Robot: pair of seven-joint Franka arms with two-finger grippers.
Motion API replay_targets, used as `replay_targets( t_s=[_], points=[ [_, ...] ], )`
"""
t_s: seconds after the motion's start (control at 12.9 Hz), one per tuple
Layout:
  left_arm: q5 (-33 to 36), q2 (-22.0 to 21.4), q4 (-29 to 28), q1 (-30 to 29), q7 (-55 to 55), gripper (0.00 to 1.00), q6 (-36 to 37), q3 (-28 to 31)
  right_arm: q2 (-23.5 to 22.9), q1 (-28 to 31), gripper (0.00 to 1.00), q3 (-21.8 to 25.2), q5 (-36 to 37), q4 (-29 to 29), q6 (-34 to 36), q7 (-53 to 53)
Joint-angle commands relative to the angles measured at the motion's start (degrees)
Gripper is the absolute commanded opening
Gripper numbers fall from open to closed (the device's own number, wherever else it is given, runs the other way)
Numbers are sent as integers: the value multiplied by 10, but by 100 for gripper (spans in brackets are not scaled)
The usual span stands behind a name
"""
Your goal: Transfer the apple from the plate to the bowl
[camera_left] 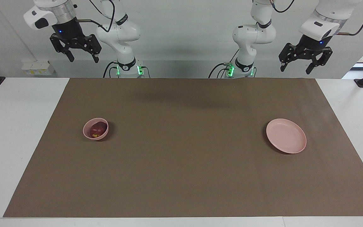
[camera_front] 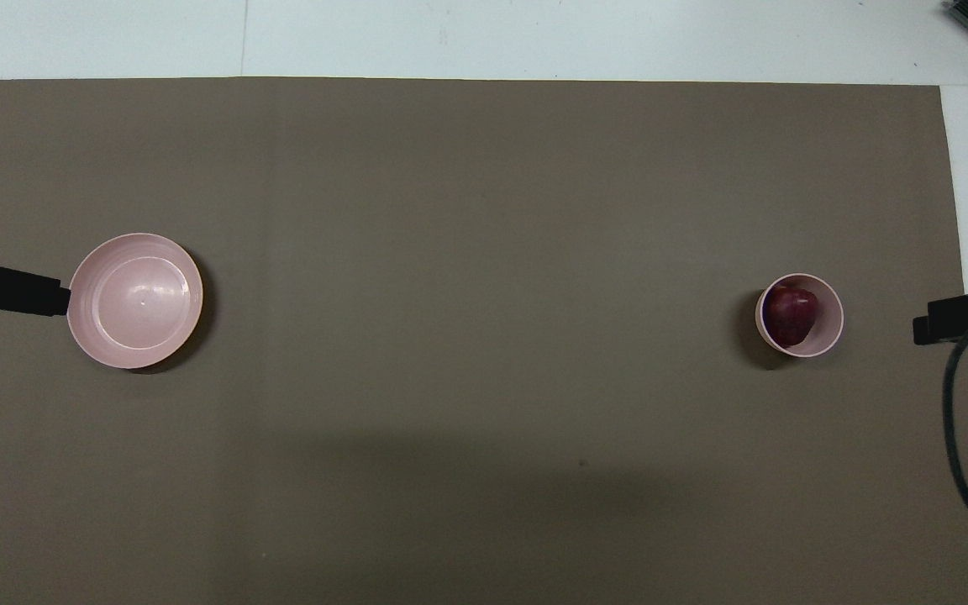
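Overhead view cuts off both grippers; apple sits half-hidden in bowl — jaws of both open, empty.

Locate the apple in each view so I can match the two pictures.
Facing view: the apple sits in the bowl, left of centre, toward the right arm's end of the table.
Overhead view: the apple sits in the bowl, near the right edge of the picture.
Shared landmark: the plate, empty, toward the left arm's end.

Left gripper and right gripper hang raised, jaws apart.
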State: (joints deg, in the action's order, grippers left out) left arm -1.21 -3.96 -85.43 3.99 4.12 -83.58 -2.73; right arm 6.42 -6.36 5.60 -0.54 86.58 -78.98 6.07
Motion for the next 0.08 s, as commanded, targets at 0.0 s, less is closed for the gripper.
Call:
replay_targets(
  t_s=[0.0],
  points=[
    [-6, -11, -8, -4, -4, 100, 5, 1, 13, 6, 100, 0, -10, 16, -9, -16]
  ],
)
